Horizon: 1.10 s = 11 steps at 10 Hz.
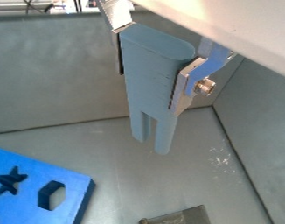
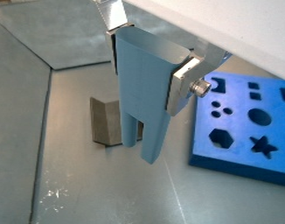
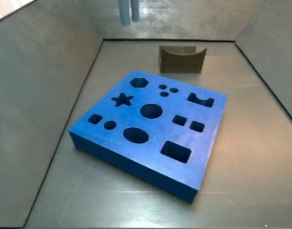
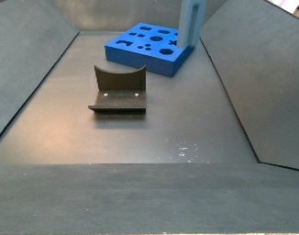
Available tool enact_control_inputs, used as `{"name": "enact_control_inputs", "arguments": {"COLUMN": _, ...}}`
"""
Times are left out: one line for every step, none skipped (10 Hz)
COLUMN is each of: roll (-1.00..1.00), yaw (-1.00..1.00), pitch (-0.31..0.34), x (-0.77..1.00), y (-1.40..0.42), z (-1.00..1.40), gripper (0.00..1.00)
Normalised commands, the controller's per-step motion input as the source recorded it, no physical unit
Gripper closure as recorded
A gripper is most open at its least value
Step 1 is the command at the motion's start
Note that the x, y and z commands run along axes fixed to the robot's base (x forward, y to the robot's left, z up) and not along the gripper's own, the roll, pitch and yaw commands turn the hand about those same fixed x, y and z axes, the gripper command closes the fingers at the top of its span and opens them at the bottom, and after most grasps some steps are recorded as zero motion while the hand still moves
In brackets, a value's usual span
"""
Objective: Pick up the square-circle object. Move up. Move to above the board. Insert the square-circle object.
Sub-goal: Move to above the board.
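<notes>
Gripper [image 1: 151, 48] around unlabelled square-circle object [image 1: 151, 92]; board [image 1: 34, 188] below.

The fixture [image 4: 117, 87] stands on the grey table [image 4: 164, 128], a dark L-shaped bracket whose upright wall has a curved notch cut in its top edge and whose flat base plate lies on the table surface. In a side view the fixture [image 3: 182, 58] shows its notched wall. Sloping grey side walls [image 4: 36, 73] rise on either side of the fixture. Near the fixture, on its base-plate side, a few pale specks [image 4: 182, 149] mark the table.
</notes>
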Motion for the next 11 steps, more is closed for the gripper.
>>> {"name": "enact_control_inputs", "arguments": {"roll": 0.11, "yaw": 0.05, "pitch": 0.092, "x": -0.02, "y": -0.10, "z": 0.82, "gripper": 1.00}}
{"name": "enact_control_inputs", "arguments": {"roll": 0.09, "yaw": 0.04, "pitch": 0.097, "x": 0.00, "y": -0.06, "z": 0.59, "gripper": 1.00}}
{"name": "enact_control_inputs", "arguments": {"roll": 0.08, "yaw": 0.04, "pitch": 0.102, "x": 0.01, "y": -0.04, "z": 0.41, "gripper": 1.00}}
{"name": "enact_control_inputs", "arguments": {"roll": 0.06, "yaw": 0.04, "pitch": 0.104, "x": 0.02, "y": -0.03, "z": 0.19, "gripper": 1.00}}
{"name": "enact_control_inputs", "arguments": {"roll": -0.06, "yaw": -1.00, "pitch": 0.168, "x": 0.21, "y": -1.00, "z": 0.07, "gripper": 1.00}}
{"name": "enact_control_inputs", "arguments": {"roll": -0.06, "yaw": -1.00, "pitch": 0.177, "x": 0.22, "y": -1.00, "z": 0.06, "gripper": 1.00}}
{"name": "enact_control_inputs", "arguments": {"roll": -0.06, "yaw": -1.00, "pitch": 0.198, "x": 0.23, "y": -1.00, "z": 0.06, "gripper": 1.00}}
{"name": "enact_control_inputs", "arguments": {"roll": -0.09, "yaw": -1.00, "pitch": 0.247, "x": 0.24, "y": -1.00, "z": 0.07, "gripper": 1.00}}
{"name": "enact_control_inputs", "arguments": {"roll": -0.07, "yaw": -1.00, "pitch": 0.286, "x": 0.25, "y": -1.00, "z": 0.07, "gripper": 1.00}}
{"name": "enact_control_inputs", "arguments": {"roll": -0.06, "yaw": -1.00, "pitch": 0.332, "x": 0.26, "y": -1.00, "z": 0.08, "gripper": 1.00}}
{"name": "enact_control_inputs", "arguments": {"roll": -0.07, "yaw": -0.90, "pitch": 0.378, "x": 0.28, "y": -1.00, "z": 0.08, "gripper": 1.00}}
